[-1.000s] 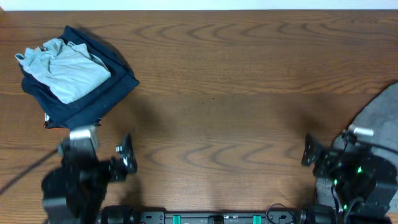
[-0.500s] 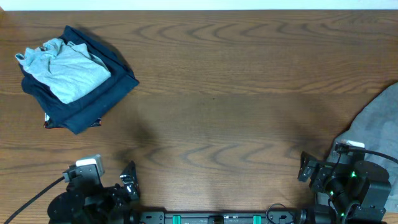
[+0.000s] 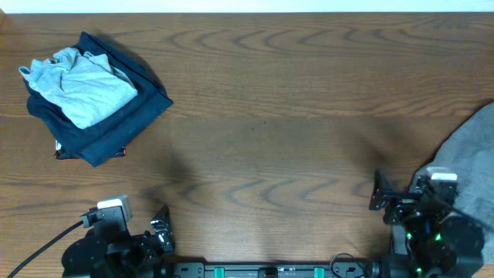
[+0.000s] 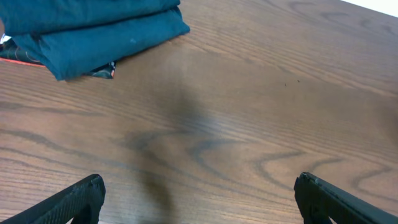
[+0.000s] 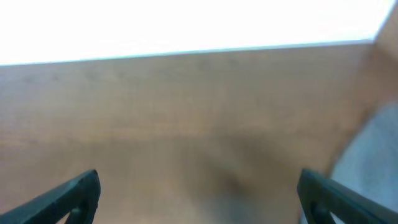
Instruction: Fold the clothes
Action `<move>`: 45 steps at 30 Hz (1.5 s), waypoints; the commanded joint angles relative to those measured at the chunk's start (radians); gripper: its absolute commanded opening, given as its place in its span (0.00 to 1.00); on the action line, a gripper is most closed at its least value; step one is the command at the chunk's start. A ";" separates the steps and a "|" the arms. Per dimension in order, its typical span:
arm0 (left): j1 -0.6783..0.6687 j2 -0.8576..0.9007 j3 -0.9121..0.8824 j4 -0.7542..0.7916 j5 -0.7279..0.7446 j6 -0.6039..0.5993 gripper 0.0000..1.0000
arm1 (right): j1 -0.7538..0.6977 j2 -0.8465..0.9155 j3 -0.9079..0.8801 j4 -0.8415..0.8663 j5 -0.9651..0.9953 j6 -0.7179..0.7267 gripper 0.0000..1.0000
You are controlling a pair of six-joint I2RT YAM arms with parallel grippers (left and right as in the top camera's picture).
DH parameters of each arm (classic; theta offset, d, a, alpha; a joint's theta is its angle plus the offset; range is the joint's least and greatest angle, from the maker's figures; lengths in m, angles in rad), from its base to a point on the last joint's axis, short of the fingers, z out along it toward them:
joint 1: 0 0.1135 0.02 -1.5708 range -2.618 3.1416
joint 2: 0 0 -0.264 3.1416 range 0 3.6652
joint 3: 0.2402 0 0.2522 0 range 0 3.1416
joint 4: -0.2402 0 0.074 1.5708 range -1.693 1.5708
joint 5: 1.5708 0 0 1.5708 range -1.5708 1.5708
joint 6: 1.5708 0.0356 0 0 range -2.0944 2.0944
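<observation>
Grey garment (image 3: 472, 147) lies unfolded at the desk's (image 3: 270, 123) right edge, partly out of frame. A folded blue-and-pale stack (image 3: 93, 100) sits far left. Step in hand, I judge: btwn items (next one untouched). Right end effector (image 5: 199, 199), just beside the grey garment, is spread wide and empty; left end effector (image 4: 199, 202) is likewise released. Next: right arm pinches a hem and drags it to centre.

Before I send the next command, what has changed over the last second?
The left gripper pulled back toward its base, away from the clothes pile. The right gripper shifted back only slightly. Both are open and empty; nothing was grasped or released. The clothes pile and the grey cloth at the right edge did not move.
</observation>
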 commanded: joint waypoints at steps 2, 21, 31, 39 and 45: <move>0.000 -0.003 -0.002 0.000 0.010 -0.005 0.98 | 0.042 -0.143 -0.187 0.205 0.001 -0.037 0.99; 0.000 -0.003 -0.002 0.000 0.010 -0.005 0.98 | 0.044 -0.169 -0.551 0.625 -0.024 -0.182 0.99; 0.000 -0.003 -0.002 0.000 0.010 -0.005 0.98 | 0.044 -0.169 -0.551 0.626 -0.023 -0.182 0.99; 0.000 -0.003 -0.002 0.000 0.010 -0.005 0.98 | 0.044 -0.169 -0.551 0.626 -0.023 -0.182 0.99; 0.000 -0.003 -0.002 0.000 0.010 -0.005 0.98 | 0.044 -0.169 -0.551 0.626 -0.023 -0.182 0.99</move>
